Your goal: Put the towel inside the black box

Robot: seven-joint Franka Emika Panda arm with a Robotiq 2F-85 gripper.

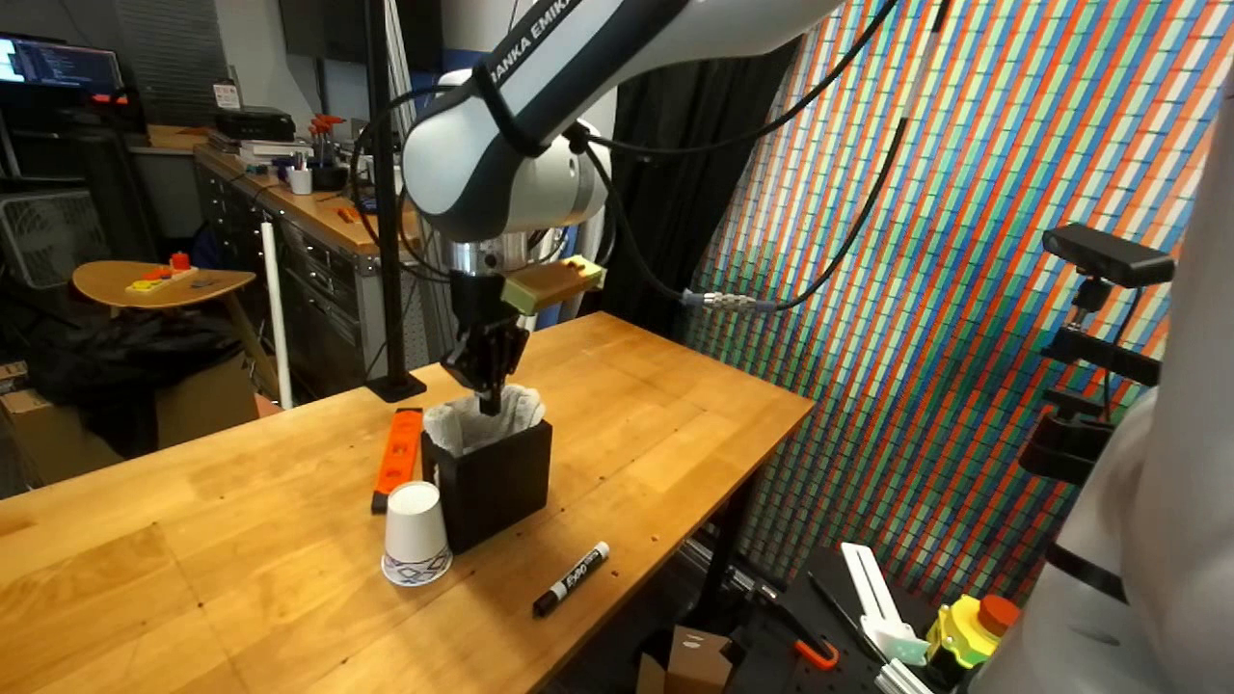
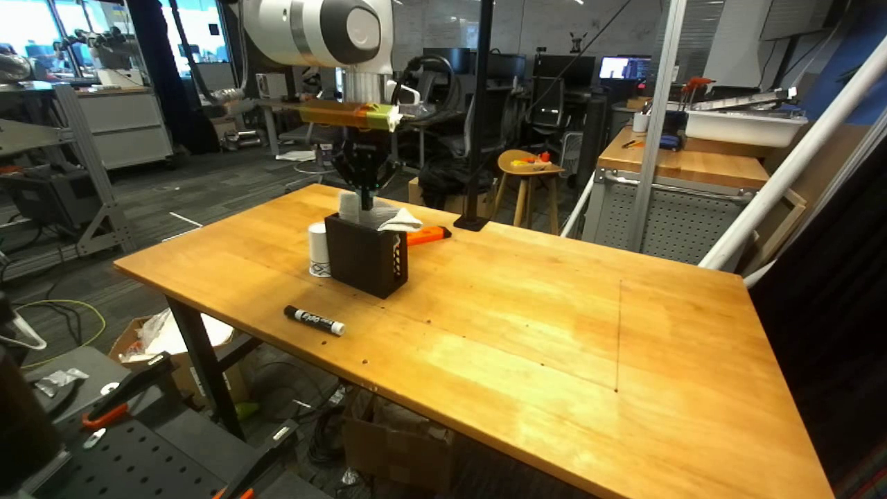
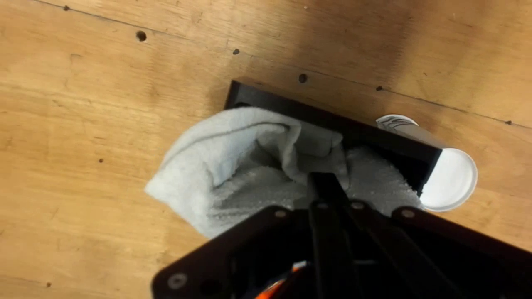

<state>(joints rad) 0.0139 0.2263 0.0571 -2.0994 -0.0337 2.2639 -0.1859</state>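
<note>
A: Where does the towel sit?

B: Bunched in the mouth of the black box. Part of it is down inside, folds stand above the rim, and a corner flops over the end away from the white cup.

A: Is the tool pinching it?

B: I'd say not. Its jaws are clenched together, tip down among the folds, with no cloth that I can see between them. How hard it presses, I can't tell.

A: How will that cloth behave?

B: Soft and light, by the look of it, with a nubby weave that should grip rather than slide. Nothing to break. My worry is spring: the folds may puff back up after a push.

A: Where would you take hold?

B: At the loose corner outside; fold it inward, then press it down. Gently, because the box looks light enough to skid.

A: Skid on what?

B: A smooth wooden surface, dotted with small holes. The cup stands upside down just beside the box, easily knocked. A marker and an orange level lie near.

A: And the room?

B: A cluttered workshop, with a wooden stool and a wall of coloured strips.
</note>
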